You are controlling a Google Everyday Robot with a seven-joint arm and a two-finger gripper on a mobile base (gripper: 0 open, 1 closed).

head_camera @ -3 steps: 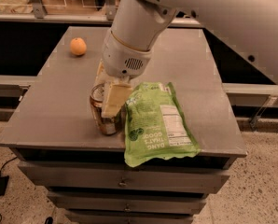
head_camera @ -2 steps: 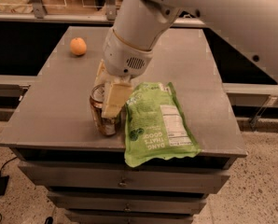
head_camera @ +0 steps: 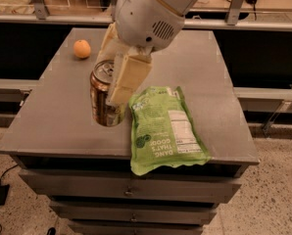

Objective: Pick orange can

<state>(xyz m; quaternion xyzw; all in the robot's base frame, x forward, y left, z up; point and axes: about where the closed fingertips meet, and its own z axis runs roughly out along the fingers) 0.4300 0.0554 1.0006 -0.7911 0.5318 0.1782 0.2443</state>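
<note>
A: Orange can (head_camera: 99,110) toward desk's (head_camera: 209,82) front-left, gripper (head_camera: 107,89) clamped on it from above.
B: Green bag (head_camera: 168,131) just right of can, overhanging front edge; orange fruit (head_camera: 82,49) near back-left corner.

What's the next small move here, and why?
Probably a short, straight lift. The gripper looks shut on the orange can, with one finger across its front and the can already off the table. The green bag lies close beside it, so rising vertically should avoid dragging it.
</note>
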